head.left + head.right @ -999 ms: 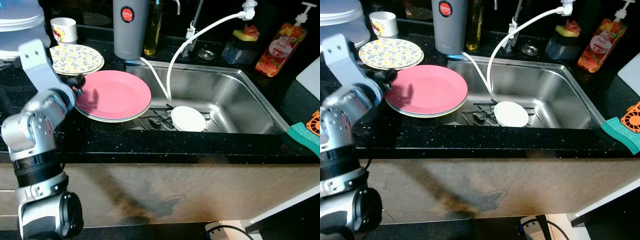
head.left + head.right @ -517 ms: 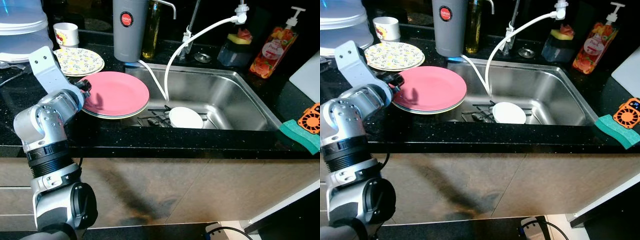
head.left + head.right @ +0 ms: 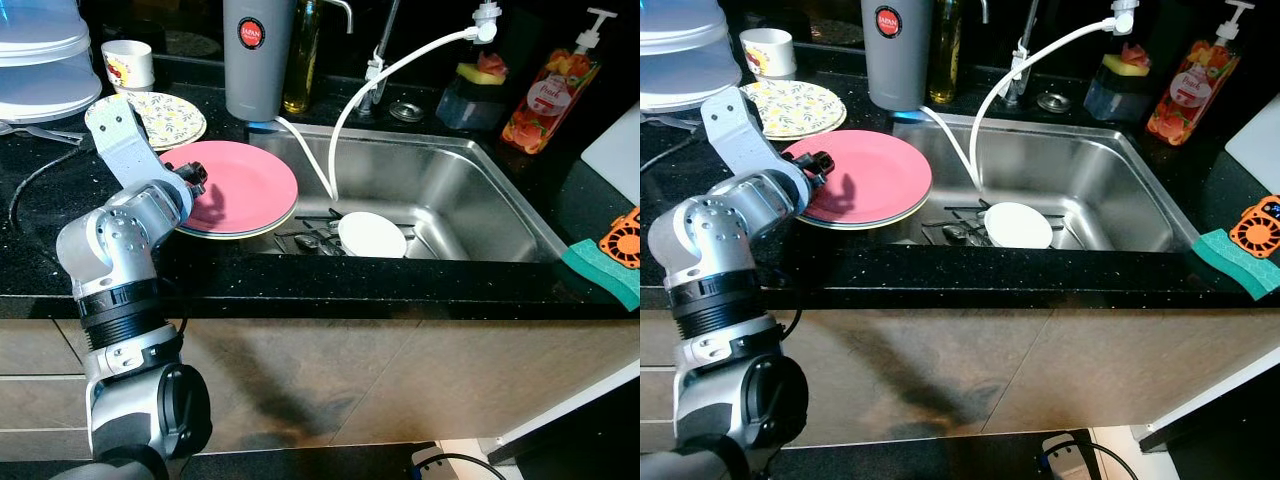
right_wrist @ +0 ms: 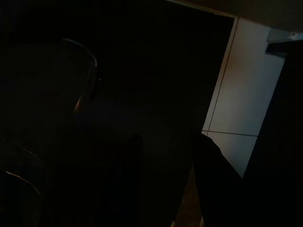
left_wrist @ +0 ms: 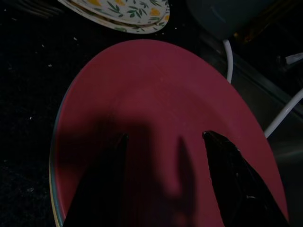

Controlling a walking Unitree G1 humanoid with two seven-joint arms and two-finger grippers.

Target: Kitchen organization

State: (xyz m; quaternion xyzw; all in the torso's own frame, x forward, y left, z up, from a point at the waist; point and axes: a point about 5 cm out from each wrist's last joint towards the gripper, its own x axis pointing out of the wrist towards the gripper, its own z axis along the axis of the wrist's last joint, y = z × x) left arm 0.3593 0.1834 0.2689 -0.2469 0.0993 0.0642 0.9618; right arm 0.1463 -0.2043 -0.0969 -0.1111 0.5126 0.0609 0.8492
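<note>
A pink plate (image 3: 245,185) lies on top of a short stack of plates on the black counter, just left of the sink (image 3: 470,200). My left gripper (image 5: 165,137) hovers low over the plate's left side, open and holding nothing, and casts a shadow on the plate. Its fingers (image 3: 192,178) reach over the rim. Behind the stack lies a floral plate (image 3: 168,112). A small white dish (image 3: 372,235) sits in the sink on a wire rack with some cutlery. My right gripper (image 4: 165,142) hangs idle in the dark beside a pale tiled floor, open.
A grey canister (image 3: 258,55), an oil bottle (image 3: 305,50) and a white hose (image 3: 370,100) stand behind the sink. A cup (image 3: 128,63) and stacked white containers (image 3: 40,60) are at the back left. A soap bottle (image 3: 545,85), a green sponge (image 3: 600,272) and an orange gadget (image 3: 622,238) are at the right.
The left arm has swung right and forward, bringing its gripper from the plate's left edge to over the rim. The head camera has shifted a little.
</note>
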